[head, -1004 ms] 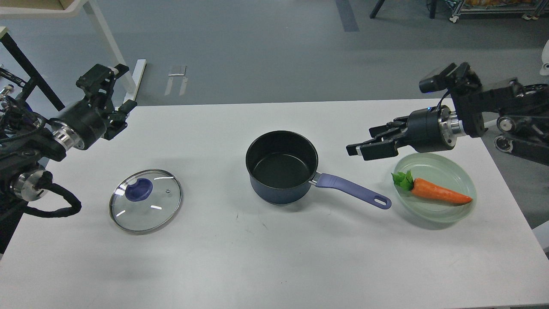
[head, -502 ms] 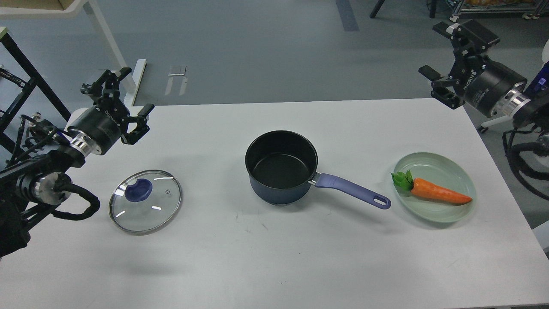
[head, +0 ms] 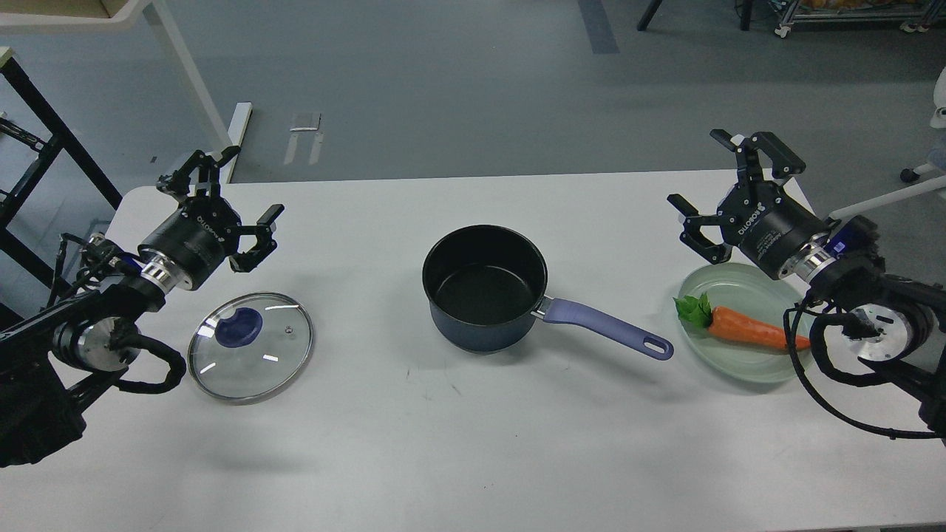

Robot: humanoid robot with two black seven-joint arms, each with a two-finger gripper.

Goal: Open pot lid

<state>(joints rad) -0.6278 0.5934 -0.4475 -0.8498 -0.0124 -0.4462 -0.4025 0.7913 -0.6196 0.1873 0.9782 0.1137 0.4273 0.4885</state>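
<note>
A dark blue pot (head: 484,288) with a purple handle (head: 606,327) stands uncovered at the middle of the white table. Its glass lid (head: 250,345) with a blue knob lies flat on the table to the pot's left, apart from it. My left gripper (head: 225,193) is open and empty, above the table just behind the lid. My right gripper (head: 728,177) is open and empty, above the table's right side, behind the plate.
A pale green plate (head: 761,369) with an orange carrot (head: 746,331) sits right of the pot handle. The table's far edge (head: 473,177) runs behind both grippers. A white table leg (head: 185,74) stands on the floor at back left.
My right arm swung up and away from the pot handle, then came back down behind the plate. My left gripper moved right and nearer the lid. Pot and lid stayed still.
</note>
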